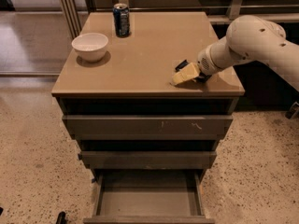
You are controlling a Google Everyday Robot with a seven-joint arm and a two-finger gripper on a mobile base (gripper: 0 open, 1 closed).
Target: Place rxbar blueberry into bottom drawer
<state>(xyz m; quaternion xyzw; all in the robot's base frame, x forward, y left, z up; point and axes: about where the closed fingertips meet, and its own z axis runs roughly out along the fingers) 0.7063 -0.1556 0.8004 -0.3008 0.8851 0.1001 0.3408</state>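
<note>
My gripper (186, 73) is low over the right front part of the cabinet top, reaching in from the right on a white arm (247, 38). A small pale yellow bar, likely the rxbar blueberry (181, 65), lies on the top right at the gripper. I cannot tell whether it is held. The bottom drawer (149, 200) is pulled out below, and its grey floor is bare.
A white bowl (90, 45) sits at the left of the cabinet top (140, 55). A tall blue drink can (122, 19) stands at the back. The two upper drawers (147, 125) are closed. Speckled floor surrounds the cabinet.
</note>
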